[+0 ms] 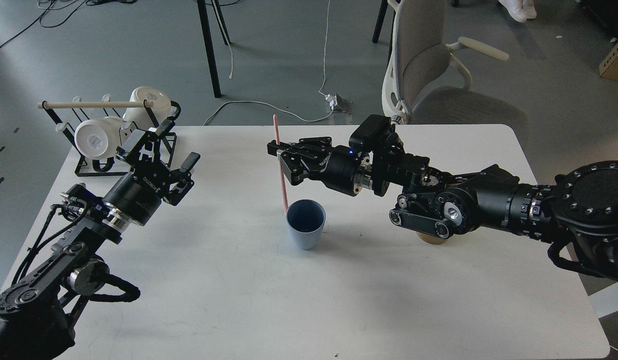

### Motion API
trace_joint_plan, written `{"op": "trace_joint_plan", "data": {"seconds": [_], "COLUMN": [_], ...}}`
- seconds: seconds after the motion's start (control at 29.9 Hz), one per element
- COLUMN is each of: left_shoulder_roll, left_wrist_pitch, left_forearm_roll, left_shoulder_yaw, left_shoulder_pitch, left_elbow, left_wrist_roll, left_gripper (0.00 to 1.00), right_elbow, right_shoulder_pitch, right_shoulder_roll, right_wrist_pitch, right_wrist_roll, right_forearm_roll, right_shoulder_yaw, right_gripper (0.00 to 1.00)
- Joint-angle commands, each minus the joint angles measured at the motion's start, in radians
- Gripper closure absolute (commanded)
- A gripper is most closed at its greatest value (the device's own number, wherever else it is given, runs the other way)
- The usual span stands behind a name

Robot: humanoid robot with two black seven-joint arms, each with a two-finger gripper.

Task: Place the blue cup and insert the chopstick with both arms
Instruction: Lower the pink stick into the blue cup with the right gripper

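Right gripper [280, 157] pinches the chopstick [280, 165] near its middle, long axis close to upright, top leaning slightly left. Its lower tip sits right at the near-left rim of the blue cup [305, 223], which stands upright mid-table [309, 310]. Whether the tip is inside or just outside the rim, I cannot tell. The left gripper [164, 150] is spread and empty, well apart to the left. The drop looks like the right arm's job.

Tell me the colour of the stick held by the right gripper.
Pink-red; the chopstick shows best in the head view.
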Motion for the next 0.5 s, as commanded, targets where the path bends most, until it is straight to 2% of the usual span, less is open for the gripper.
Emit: {"op": "trace_joint_plan", "data": {"seconds": [0.0,0.27,0.47], "left_shoulder_roll": [-0.003,0.0,0.0], "left_wrist_pitch": [0.0,0.0,0.0], "left_forearm_roll": [0.0,0.0,0.0], "left_shoulder_yaw": [0.003,0.003,0.003], "left_shoulder_pitch": [0.0,0.0,-0.001], "left_elbow": [0.0,0.006,0.008], "left_wrist_roll": [0.0,0.0,0.0], "left_gripper": [0.05,0.05,0.05], "right_elbow": [-0.006,0.024,0.11], "right_shoulder_pitch": [-0.016,-0.005,0.019], "right_shoulder_roll": [0.009,-0.007,-0.095], "right_wrist_pitch": [0.0,0.0,0.0], "right_wrist_roll": [0.0,0.0,0.0], "right_forearm_roll": [0.006,0.012,0.01], "right_shoulder_yaw": [0.021,0.115,0.113], "right_gripper": [0.96,0.96,0.96]}}
